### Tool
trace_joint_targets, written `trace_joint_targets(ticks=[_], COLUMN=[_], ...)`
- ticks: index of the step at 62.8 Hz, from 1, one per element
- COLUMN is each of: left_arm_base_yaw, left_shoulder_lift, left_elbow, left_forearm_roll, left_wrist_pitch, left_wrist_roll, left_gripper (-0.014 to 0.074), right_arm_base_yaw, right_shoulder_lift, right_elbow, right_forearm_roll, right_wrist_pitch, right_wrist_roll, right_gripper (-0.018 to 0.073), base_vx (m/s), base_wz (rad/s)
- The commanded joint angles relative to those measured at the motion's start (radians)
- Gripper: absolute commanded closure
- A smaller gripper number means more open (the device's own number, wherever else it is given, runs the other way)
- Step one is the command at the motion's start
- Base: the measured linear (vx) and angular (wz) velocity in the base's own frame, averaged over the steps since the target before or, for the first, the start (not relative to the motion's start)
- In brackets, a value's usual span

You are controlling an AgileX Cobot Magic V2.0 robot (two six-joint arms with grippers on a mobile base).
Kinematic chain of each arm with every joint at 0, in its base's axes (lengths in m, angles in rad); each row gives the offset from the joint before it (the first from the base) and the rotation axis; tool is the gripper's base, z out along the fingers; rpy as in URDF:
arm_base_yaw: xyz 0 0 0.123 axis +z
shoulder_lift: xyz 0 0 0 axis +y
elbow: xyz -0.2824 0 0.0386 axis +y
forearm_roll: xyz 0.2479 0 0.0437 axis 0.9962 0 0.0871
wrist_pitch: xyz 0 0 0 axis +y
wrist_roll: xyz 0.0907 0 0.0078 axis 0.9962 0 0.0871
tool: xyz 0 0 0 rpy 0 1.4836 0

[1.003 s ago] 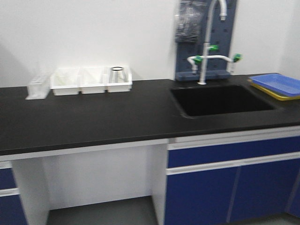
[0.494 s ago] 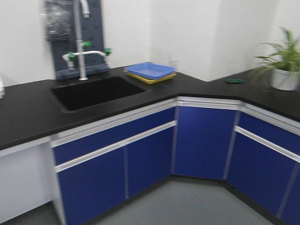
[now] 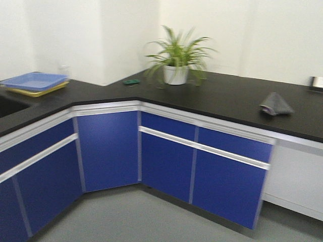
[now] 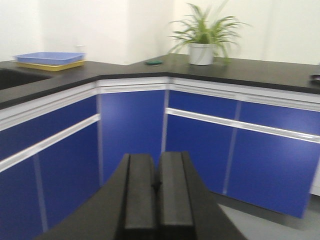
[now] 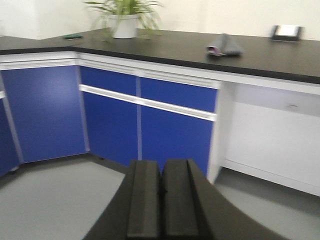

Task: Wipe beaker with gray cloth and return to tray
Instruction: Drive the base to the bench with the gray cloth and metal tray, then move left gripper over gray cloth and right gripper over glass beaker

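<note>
A crumpled gray cloth [image 3: 275,104] lies on the black counter at the right; it also shows in the right wrist view [image 5: 225,46]. A black-and-white object shows further right, cut off at the frame edge in the front view [image 3: 317,81]. I cannot make out the beaker in any view. My left gripper [image 4: 156,157] is shut and empty, held in the air facing the blue cabinets. My right gripper [image 5: 161,162] is shut and empty, above the floor and well short of the counter.
A potted plant [image 3: 175,74] stands in the counter's corner with a small green object [image 3: 132,81] beside it. A blue tray stacked on a yellow one [image 3: 33,80] sits at the left by the sink edge [image 3: 5,107]. Blue cabinets [image 3: 166,161] run below.
The front view has swung right, from the sink and white bins past the blue tray to the corner with the plant. The cloth has come into view.
</note>
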Motion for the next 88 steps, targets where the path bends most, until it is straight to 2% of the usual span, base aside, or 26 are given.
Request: trace_joint_targets(ticks=[1, 53, 69, 88], left_arm_base_yaw=[0.0, 0.0, 0.0, 0.0], left_shoulder_lift=[-0.015, -0.015, -0.015, -0.015], left_elbow=[0.03, 0.03, 0.03, 0.03], left_forearm_roll=[-0.006, -0.006, -0.006, -0.006], left_wrist_pitch=[-0.08, -0.08, -0.08, -0.08], left_wrist_roll=[0.0, 0.0, 0.0, 0.0], left_gripper=[0.0603, 0.0603, 0.0603, 0.0603], right_arm_base_yaw=[-0.002, -0.002, -0.002, -0.002], right_shoulder_lift=[-0.009, -0.009, -0.009, -0.009], right_elbow=[0.005, 0.005, 0.005, 0.005], right_forearm_roll=[-0.014, -0.014, -0.014, -0.014], right_wrist_pitch=[-0.082, -0.082, -0.082, -0.082], right_wrist_roll=[-0.005, -0.005, -0.005, -0.005], right_gripper=[0.0567, 0.0567, 0.0567, 0.0567], base_vx=[0.02, 0.13, 0.29, 0.39], base_wz=[-0.69, -0.65, -0.23, 0.12])
